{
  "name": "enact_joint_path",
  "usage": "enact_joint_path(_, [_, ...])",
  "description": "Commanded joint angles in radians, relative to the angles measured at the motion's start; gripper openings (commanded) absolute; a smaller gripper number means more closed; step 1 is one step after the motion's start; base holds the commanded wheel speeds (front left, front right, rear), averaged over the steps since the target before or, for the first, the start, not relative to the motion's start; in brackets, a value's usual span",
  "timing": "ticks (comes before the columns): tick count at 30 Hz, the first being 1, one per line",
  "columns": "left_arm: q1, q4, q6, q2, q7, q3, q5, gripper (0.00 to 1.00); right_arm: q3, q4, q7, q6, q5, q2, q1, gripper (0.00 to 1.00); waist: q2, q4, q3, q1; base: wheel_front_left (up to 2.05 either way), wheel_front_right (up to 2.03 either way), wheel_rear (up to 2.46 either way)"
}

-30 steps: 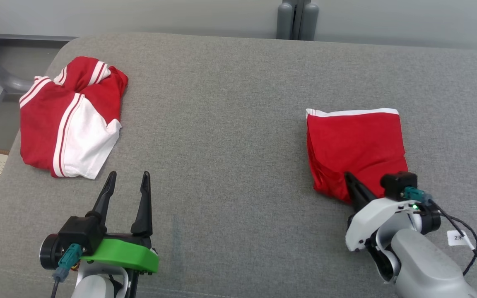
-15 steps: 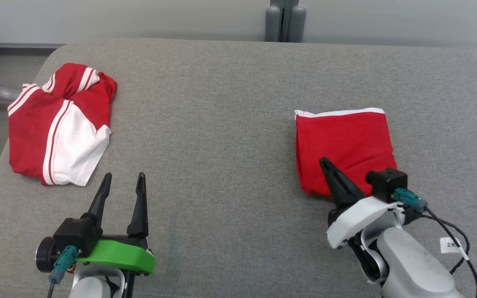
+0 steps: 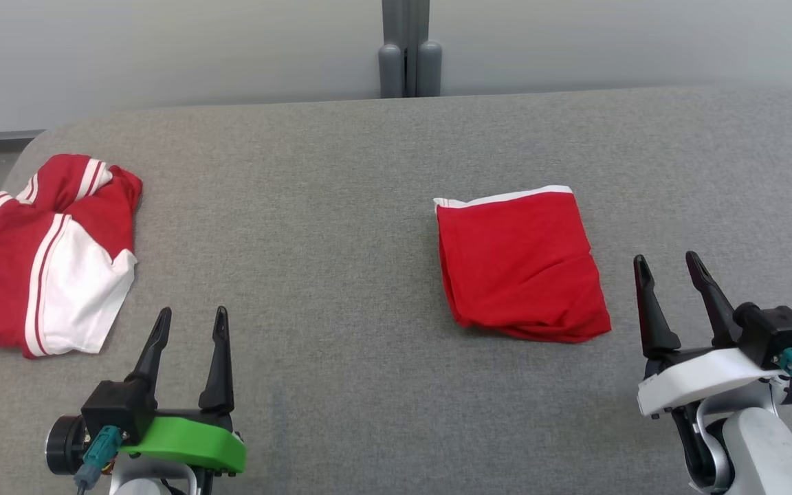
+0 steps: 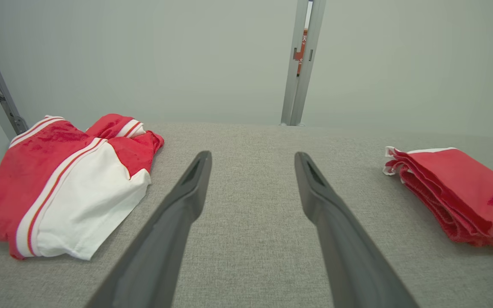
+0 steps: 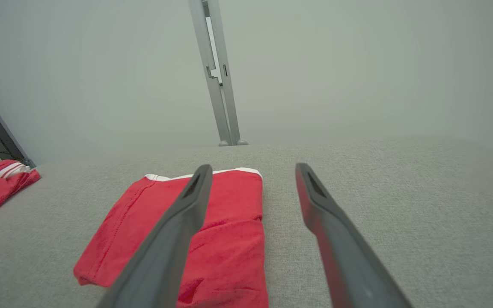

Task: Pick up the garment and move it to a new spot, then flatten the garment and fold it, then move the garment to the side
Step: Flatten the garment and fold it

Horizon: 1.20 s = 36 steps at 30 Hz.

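A folded red garment [image 3: 520, 265] with a white hem lies flat on the grey padded table [image 3: 341, 206], right of centre. My right gripper [image 3: 665, 258] stands open just right of it, not touching, nothing between its fingers. In the right wrist view the folded garment [image 5: 238, 239] lies left of and below the open right gripper [image 5: 253, 167]. My left gripper [image 3: 192, 313] is open and empty near the front left; the left wrist view shows the left gripper [image 4: 253, 156] over bare table, with the folded garment [image 4: 456, 192] at far right.
A crumpled red and white garment [image 3: 38, 254] lies at the table's left edge, also in the left wrist view as the crumpled garment [image 4: 58, 184]. A grey post [image 3: 406, 55] stands behind the table's far edge against a pale wall.
My right gripper was shut on the folded garment's near edge; it has opened, let go and drawn back to the right. The head camera has shifted too. The left gripper stays open.
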Motion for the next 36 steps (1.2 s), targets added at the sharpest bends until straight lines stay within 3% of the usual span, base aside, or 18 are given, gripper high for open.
enact_joint_path(1, [0.020,-0.002,-0.003,0.003,-0.003,0.007,0.008,1.00,-0.011,-0.012,-0.003,0.000,-0.009,0.007,0.026,1.00,0.0000,-0.030,-0.020,0.0000,0.00,0.00,0.00])
enact_joint_path(16, [0.076,0.008,0.000,0.012,-0.003,0.042,0.036,1.00,-0.075,-0.101,-0.003,0.000,-0.075,0.060,0.154,1.00,0.0000,-0.061,-0.069,0.0000,0.00,0.00,0.00])
enact_joint_path(36, [0.100,-0.011,0.014,0.011,-0.003,0.077,0.045,1.00,-0.057,-0.104,-0.003,0.000,-0.098,0.072,0.174,1.00,0.0000,-0.046,-0.084,0.0000,0.00,0.00,0.00])
